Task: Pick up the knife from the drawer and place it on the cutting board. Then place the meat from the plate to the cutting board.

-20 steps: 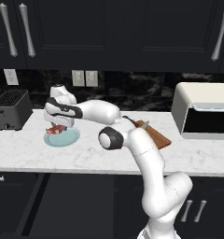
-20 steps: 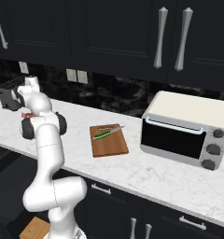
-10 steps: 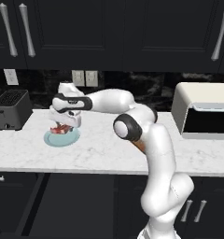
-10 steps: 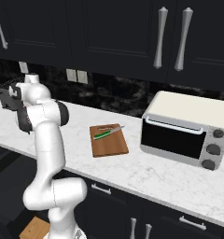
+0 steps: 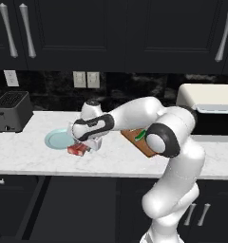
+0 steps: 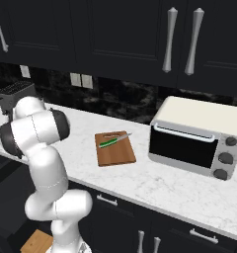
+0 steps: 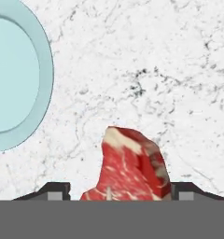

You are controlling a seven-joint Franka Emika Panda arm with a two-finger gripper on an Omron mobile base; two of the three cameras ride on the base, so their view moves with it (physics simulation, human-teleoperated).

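My gripper (image 5: 81,146) is shut on the meat (image 5: 77,150), a red wedge with a pale fatty edge, held just above the white counter to the right of the light teal plate (image 5: 58,139). The hand view has the meat (image 7: 130,167) between the fingertips (image 7: 58,190), with the bare plate (image 7: 16,74) at upper left. The brown cutting board (image 6: 115,148) lies further right with the green-handled knife (image 6: 110,142) on its far part. My arm hides most of the board (image 5: 138,141) in the left base view.
A black toaster (image 5: 11,111) stands at the counter's left end and a toaster oven (image 6: 194,136) to the right of the board. Wall outlets (image 5: 86,79) and black upper cabinets sit behind. A dark drawer (image 5: 78,209) seems pulled out below the counter front.
The gripper has come off the plate with the meat in it and moved right and toward the counter's front. The plate now lies bare.
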